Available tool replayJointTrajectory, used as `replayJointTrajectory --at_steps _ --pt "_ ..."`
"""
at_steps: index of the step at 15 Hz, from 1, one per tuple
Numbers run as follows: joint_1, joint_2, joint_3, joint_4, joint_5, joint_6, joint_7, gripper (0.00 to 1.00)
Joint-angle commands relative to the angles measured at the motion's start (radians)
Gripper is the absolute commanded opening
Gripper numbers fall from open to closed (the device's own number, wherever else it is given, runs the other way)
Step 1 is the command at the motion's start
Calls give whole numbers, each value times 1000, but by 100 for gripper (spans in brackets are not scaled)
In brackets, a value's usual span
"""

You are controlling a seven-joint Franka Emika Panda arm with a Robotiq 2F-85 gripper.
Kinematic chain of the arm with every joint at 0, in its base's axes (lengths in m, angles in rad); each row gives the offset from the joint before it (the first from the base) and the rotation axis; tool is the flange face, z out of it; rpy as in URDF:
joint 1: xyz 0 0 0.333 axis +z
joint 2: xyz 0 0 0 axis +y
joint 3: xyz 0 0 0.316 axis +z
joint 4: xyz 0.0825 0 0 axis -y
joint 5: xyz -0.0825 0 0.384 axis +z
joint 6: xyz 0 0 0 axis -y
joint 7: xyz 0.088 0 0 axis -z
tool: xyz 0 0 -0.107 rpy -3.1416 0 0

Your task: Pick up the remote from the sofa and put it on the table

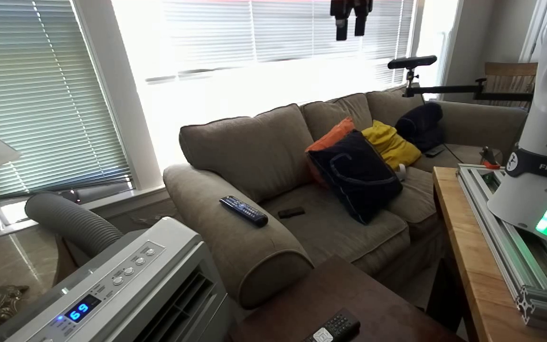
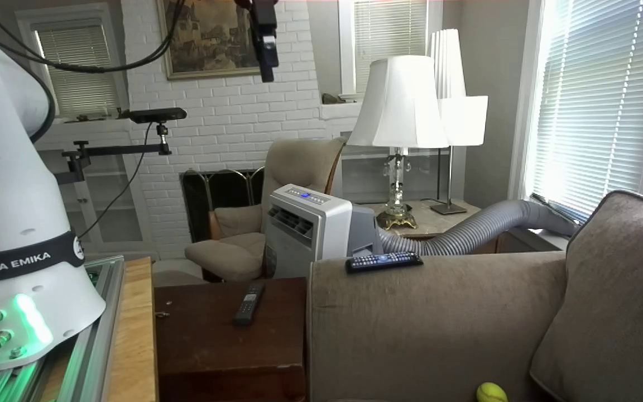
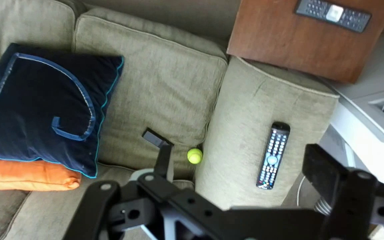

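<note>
The slim black remote (image 1: 243, 210) lies face up on the rolled arm of the taupe sofa (image 1: 245, 156). It also shows in an exterior view (image 2: 384, 262) and in the wrist view (image 3: 273, 155). The dark brown table (image 1: 373, 299) stands against the front of that sofa arm; its top also shows in an exterior view (image 2: 204, 340) and the wrist view (image 3: 272, 40). My gripper (image 1: 351, 31) hangs high above the sofa, open and empty. In the wrist view its fingers (image 3: 242, 163) are wide apart, with the remote below, between them in the picture.
Another remote (image 2: 249, 303) lies on the table. A short dark gadget (image 1: 291, 212) and a tennis ball (image 3: 195, 156) lie on the seat near navy (image 1: 356, 175), orange and yellow pillows. An air-conditioner (image 1: 126, 280) stands beside the sofa arm. A wooden bench (image 1: 473, 266) bears my base.
</note>
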Motion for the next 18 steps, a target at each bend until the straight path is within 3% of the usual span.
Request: replayJointTrajectory --at_steps 1,5,11,14,15,16,18 --pt "-11 180 18 26 35 202 74 100" --pt "1 397 24 95 33 371 86 100" --pt "43 683 20 248 70 504 65 100" --pt "66 818 9 323 51 576 123 100" --pt "76 849 -1 351 31 564 153 100" --pt "75 765 -2 273 50 559 98 100" --pt "85 827 -11 317 52 565 115 100"
